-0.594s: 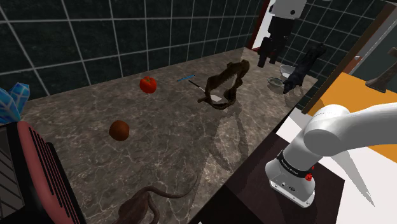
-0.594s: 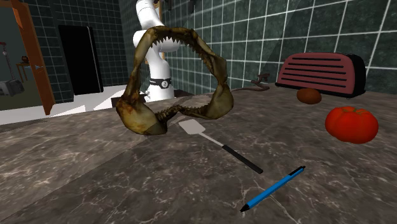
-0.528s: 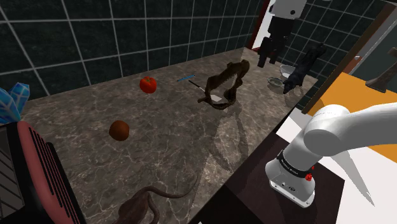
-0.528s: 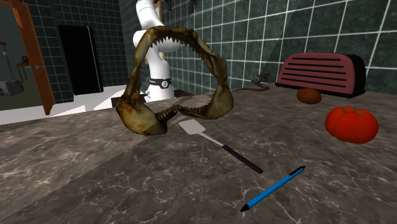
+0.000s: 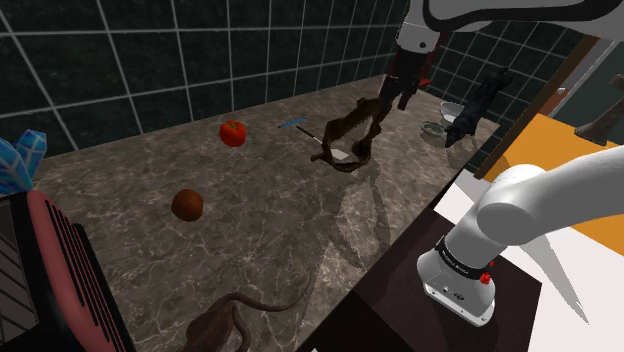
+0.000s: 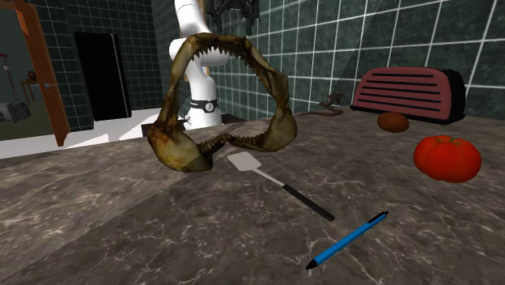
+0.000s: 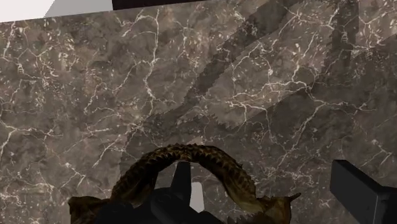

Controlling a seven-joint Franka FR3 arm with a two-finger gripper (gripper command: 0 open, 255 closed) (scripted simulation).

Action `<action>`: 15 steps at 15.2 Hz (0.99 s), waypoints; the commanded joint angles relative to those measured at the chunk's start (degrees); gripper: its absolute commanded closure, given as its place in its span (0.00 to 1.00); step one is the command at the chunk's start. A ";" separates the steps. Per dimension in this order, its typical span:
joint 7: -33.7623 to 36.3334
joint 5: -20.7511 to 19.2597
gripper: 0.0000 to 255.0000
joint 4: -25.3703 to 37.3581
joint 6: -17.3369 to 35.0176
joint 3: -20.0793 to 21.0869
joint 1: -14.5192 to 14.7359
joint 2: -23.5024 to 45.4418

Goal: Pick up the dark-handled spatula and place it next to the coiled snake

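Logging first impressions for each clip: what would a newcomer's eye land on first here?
The toothed shark jaw standing upright mid-counter in the second exterior view grabs the eye first, with the spatula lying beside it, white blade towards the jaw. Next come the red tomato at that view's right and the open black gripper hanging above the jaw in the shoulder view.

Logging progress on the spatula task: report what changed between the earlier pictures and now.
The gripper swung toward the shoulder view's left and now hangs over the shark jawbone; in the second exterior view it has come in at the top edge. Its fingers stand apart, holding nothing. The spatula, blue pen, tomato and jawbone lie as before.
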 commanded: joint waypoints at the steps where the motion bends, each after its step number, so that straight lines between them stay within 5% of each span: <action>1: -0.51 -0.12 0.00 -0.73 4.23 -0.39 0.02 2.87; 15: -6.51 1.61 0.00 6.94 27.51 -3.73 -0.21 30.45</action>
